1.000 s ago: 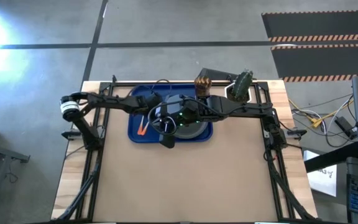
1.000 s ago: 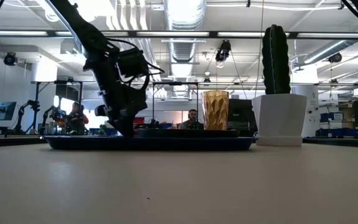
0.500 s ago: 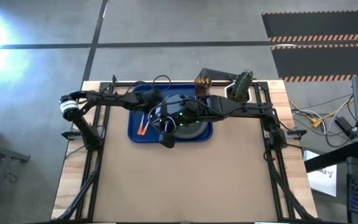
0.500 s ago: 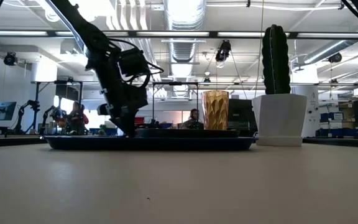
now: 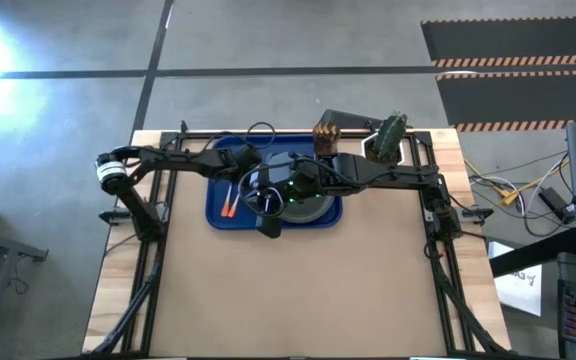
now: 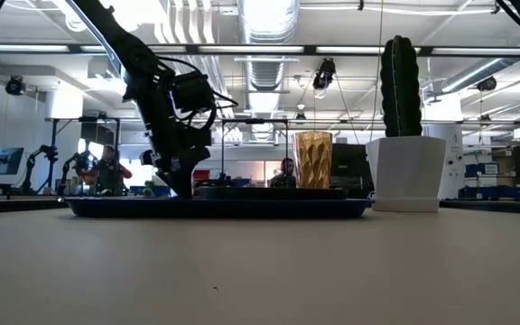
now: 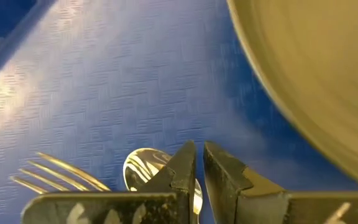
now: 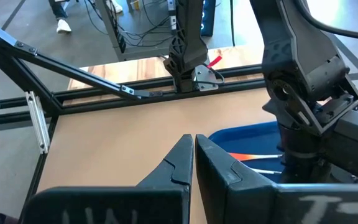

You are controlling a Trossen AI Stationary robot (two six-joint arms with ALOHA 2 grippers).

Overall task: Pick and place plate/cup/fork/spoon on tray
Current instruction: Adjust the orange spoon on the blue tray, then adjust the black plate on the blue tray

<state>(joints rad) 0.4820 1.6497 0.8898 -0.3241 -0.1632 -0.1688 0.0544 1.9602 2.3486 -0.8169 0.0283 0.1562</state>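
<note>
On tray: spoon and fork, side by side, handles toward 7 o'clock. Left gripper directly over spoon bowl, fingers nearly together, nothing between them. Plate at 3 o'clock, largely covered by right gripper, fingers pressed together, empty. Cup on tray, 1 o'clock.

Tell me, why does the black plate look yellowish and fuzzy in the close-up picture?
In the left wrist view the plate sits very near the lens, so it is out of focus, and light glaring off it tints it yellowish; the tray shows pale glare streaks too. In the high view it looks dark.
</note>
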